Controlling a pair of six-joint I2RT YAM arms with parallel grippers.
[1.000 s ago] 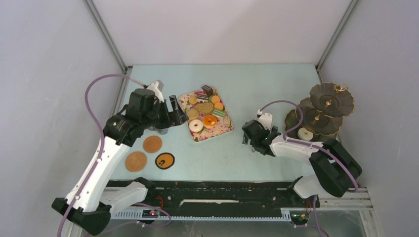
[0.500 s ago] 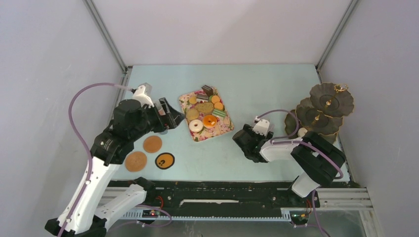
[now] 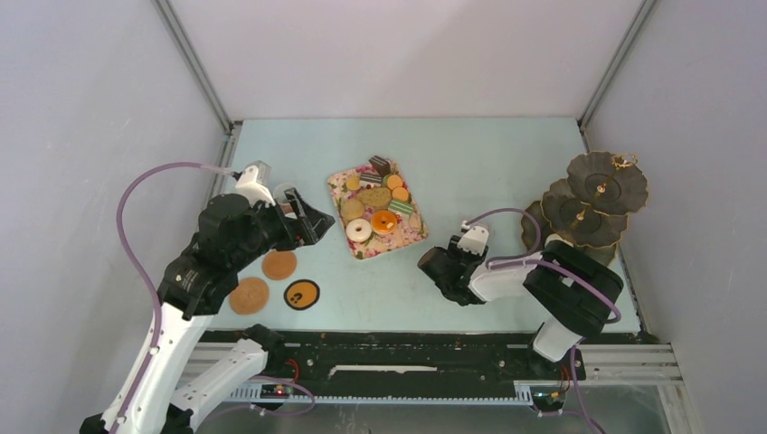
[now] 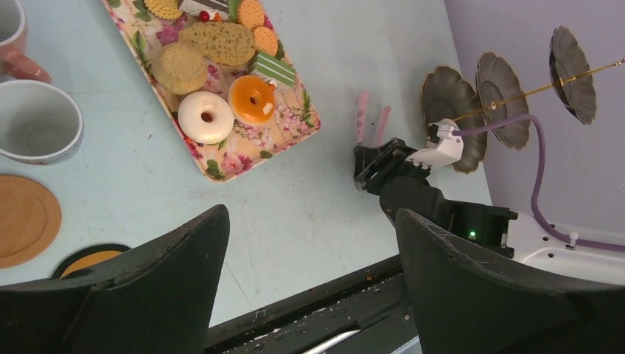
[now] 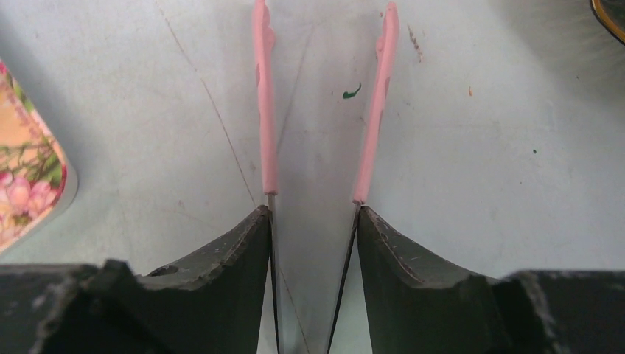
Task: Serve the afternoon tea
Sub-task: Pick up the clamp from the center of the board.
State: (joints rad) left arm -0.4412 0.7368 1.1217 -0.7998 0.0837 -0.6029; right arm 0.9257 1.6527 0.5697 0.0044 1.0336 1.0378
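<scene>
From above, the left arm partly hides the mugs; its wrist view shows a grey mug whole and a pink mug cut off at the frame's corner, both beside the tray of sweets near the table's middle; the stand sits at the right edge, its lowest tier partly behind the right arm; the left gripper hangs tilted by the tray's left side, jaws wide, holding nothing; the coasters lie toward the near left corner; the right gripper reaches low, fingers pressed against both arms of the pink tongs; the dark coaster's orange mark is too small to read.
</scene>
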